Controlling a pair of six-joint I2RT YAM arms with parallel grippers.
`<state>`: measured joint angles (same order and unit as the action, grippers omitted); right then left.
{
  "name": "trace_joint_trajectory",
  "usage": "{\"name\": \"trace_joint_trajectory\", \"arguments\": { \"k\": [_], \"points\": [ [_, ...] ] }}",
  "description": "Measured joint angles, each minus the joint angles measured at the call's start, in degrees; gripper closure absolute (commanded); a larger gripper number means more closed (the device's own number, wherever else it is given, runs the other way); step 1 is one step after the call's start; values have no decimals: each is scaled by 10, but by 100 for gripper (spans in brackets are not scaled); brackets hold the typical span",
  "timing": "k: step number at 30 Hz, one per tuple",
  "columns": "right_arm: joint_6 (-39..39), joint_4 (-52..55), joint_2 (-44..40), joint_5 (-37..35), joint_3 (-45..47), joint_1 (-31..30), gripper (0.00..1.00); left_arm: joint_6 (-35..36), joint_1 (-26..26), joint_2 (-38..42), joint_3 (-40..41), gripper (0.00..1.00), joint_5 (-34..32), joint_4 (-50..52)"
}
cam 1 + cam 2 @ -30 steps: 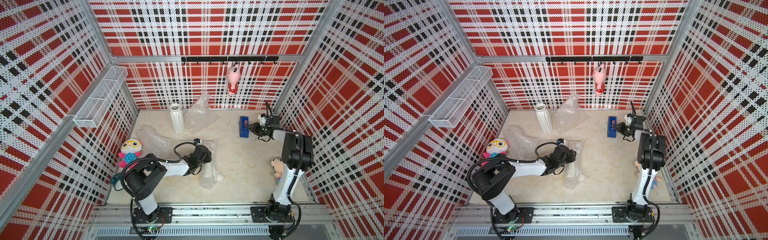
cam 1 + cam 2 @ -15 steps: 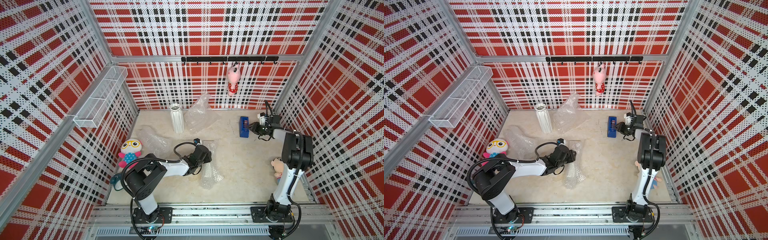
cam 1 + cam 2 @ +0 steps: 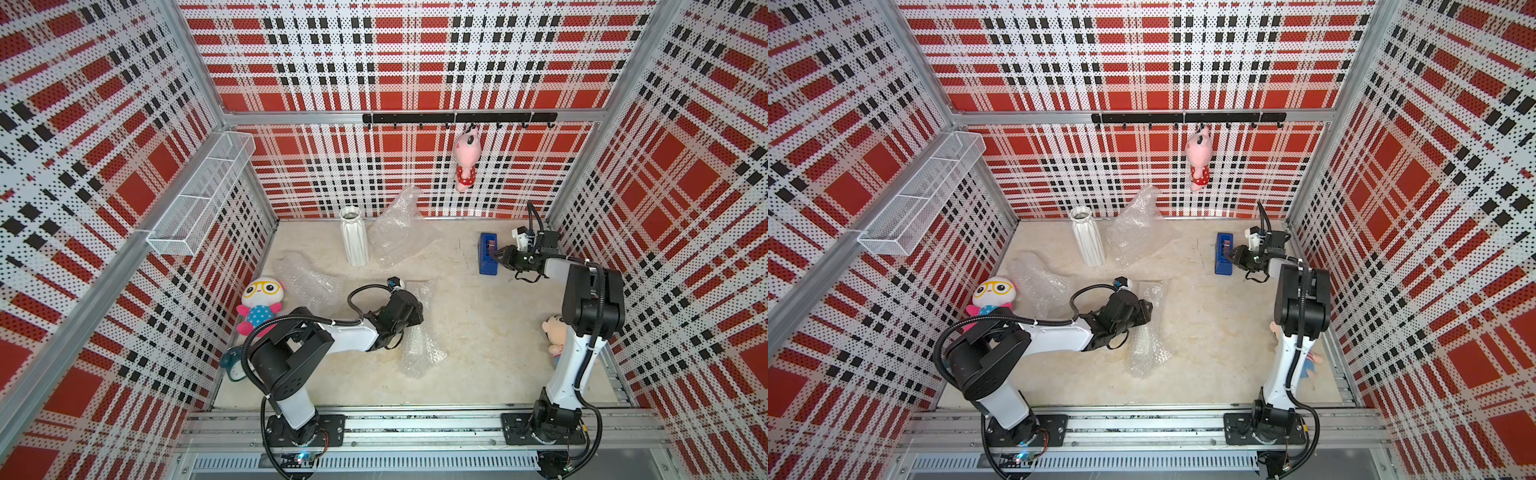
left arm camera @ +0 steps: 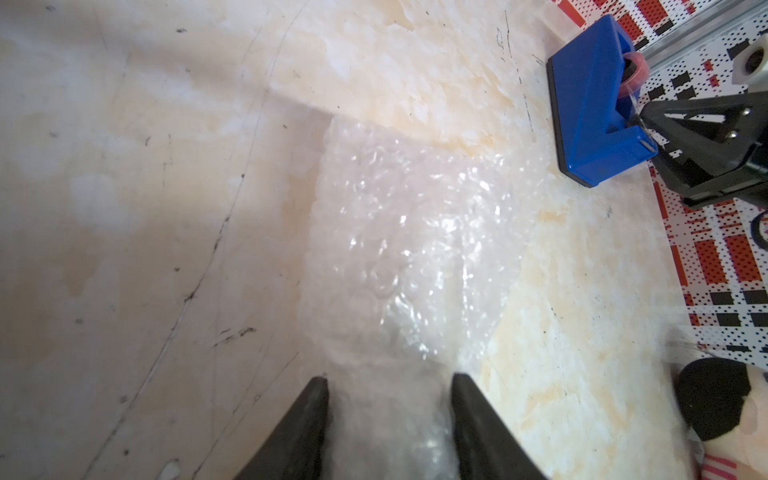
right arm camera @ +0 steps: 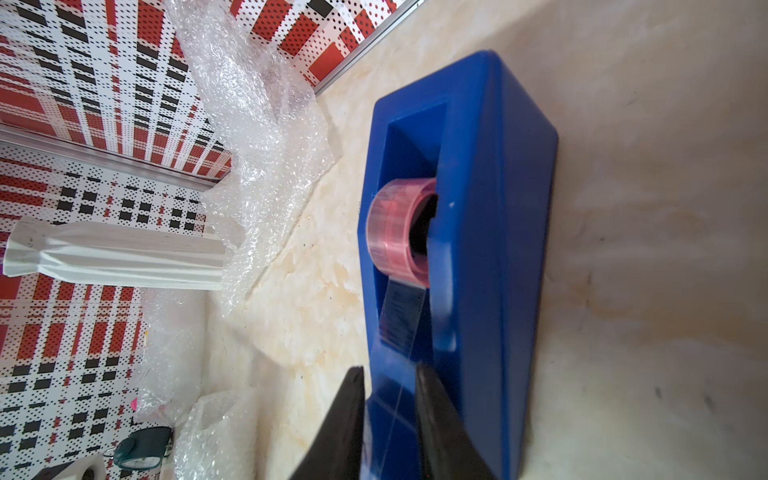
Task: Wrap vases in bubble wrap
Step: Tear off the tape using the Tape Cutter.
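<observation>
- L hand (image 4: 388, 382): low over mid tabletop (image 3: 498, 332), fingers either side of a bubble wrap bundle (image 3: 419, 345) & pressed onto it. Wrist view shows wrap filling the whole gap btwn the tips. Can't tell what's inside.
- The bundle lies flat on the tabletop, running from under the hand toward the front edge.
- R hand (image 5: 388, 370): reaching at the blue tape dispenser (image 3: 487, 253) from its right side, near the back-right corner. Fingers stand a narrow gap apart w/ the clear tape strip (image 5: 399, 332) running btwn them from the pink roll (image 5: 399, 226). Can't tell if the tips touch the strip.
- Tall white ribbed vase (image 3: 354, 237): upright, bare, near back wall, left of centre.
- Loose bubble wrap sheet (image 3: 399, 232): just beside the vase on its right, one corner standing up against the back wall.
- 2nd crumpled sheet (image 3: 307, 282): on the tabletop near the left wall, btwn the vase & the plush w/ glasses (image 3: 259, 301).
- Pink plush (image 3: 466, 160) hangs from the black hook rail (image 3: 457, 118) on the back wall.
</observation>
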<state>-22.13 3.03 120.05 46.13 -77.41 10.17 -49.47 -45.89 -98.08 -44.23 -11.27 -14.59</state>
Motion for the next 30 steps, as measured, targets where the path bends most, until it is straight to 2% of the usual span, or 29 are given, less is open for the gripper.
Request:
{"name": "trace_joint_trajectory", "arguments": {
  "k": [12, 22, 30],
  "points": [
    [-56, -68, 25, 43, 0, 1, 83, 0, 0, 0, 0, 51, 0, 0],
    [-80, -95, 26, 52, 7, 1, 95, 0, 0, 0, 0, 51, -1, 0],
    [-145, -174, -9, 62, 70, 1, 98, 0, 0, 0, 0, 51, -2, 0]
  ]
}}
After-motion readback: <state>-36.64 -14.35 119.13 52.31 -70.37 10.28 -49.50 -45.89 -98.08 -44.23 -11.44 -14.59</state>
